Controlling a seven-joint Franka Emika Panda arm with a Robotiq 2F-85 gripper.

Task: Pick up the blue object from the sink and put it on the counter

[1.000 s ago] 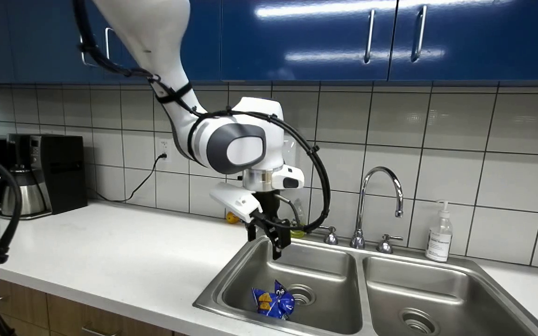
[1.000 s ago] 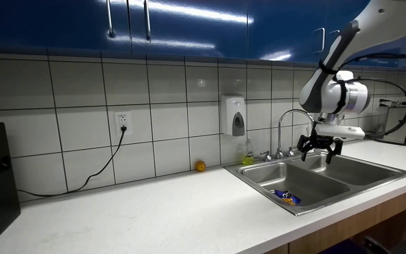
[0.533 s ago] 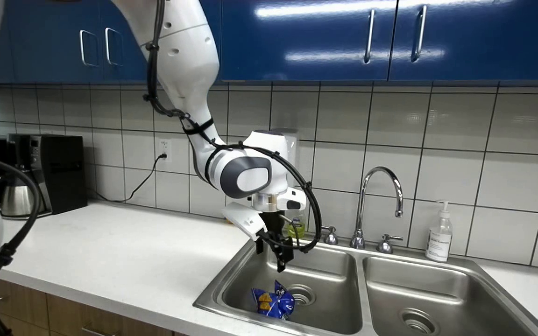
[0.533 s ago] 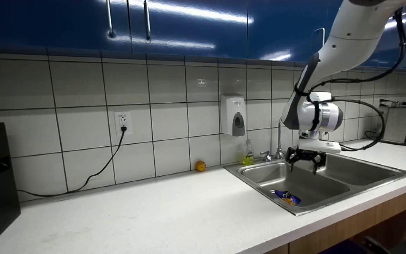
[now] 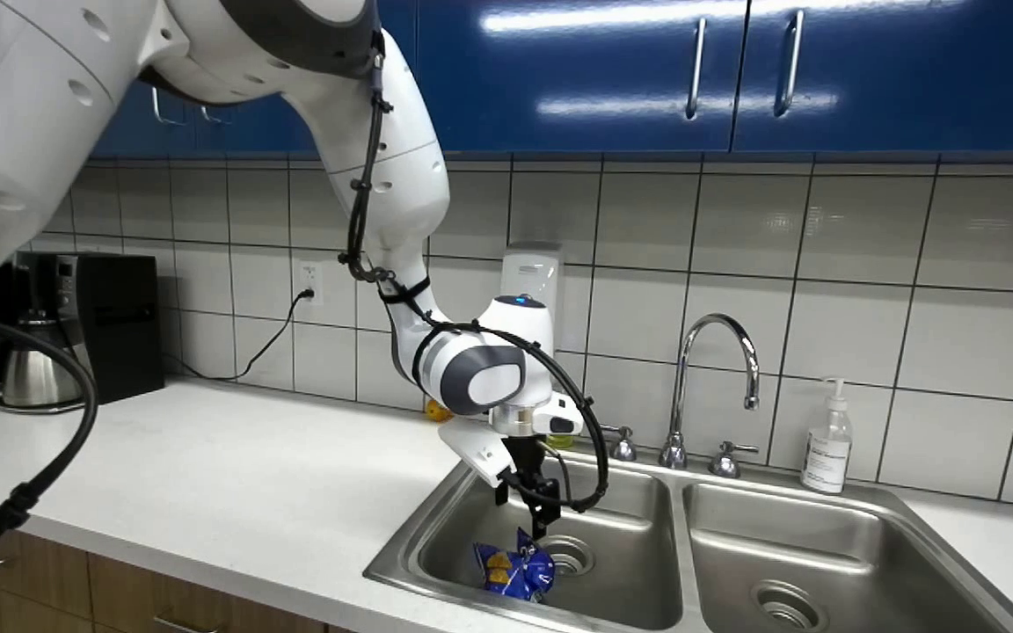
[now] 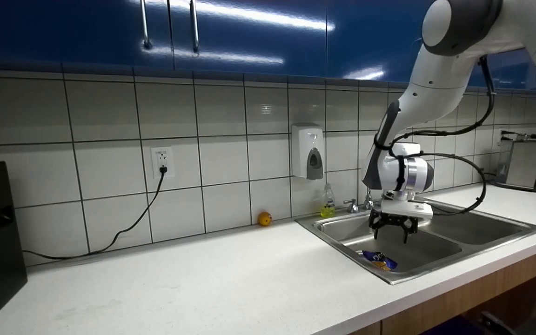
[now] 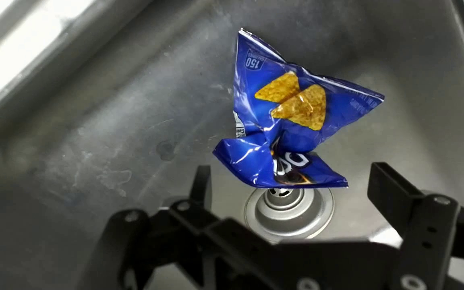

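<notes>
The blue chip bag (image 7: 292,117) lies in the sink (image 5: 684,563), down in the basin (image 5: 634,495) nearer the long stretch of counter (image 6: 203,284) and close by the drain (image 7: 284,217) (it looks rather badly crumpled from where I stand). The gripper (image 6: 391,238) hangs over that same basin, pointing downward, its fingers (image 7: 393,197) spread wide and apart from the bag. Back by the tiled wall (image 6: 221,160), a round orange thing (image 6: 264,218) sits on the counter, and nearer the faucet (image 5: 681,387) stands a bottle of yellow-green liquid (image 6: 327,209).
</notes>
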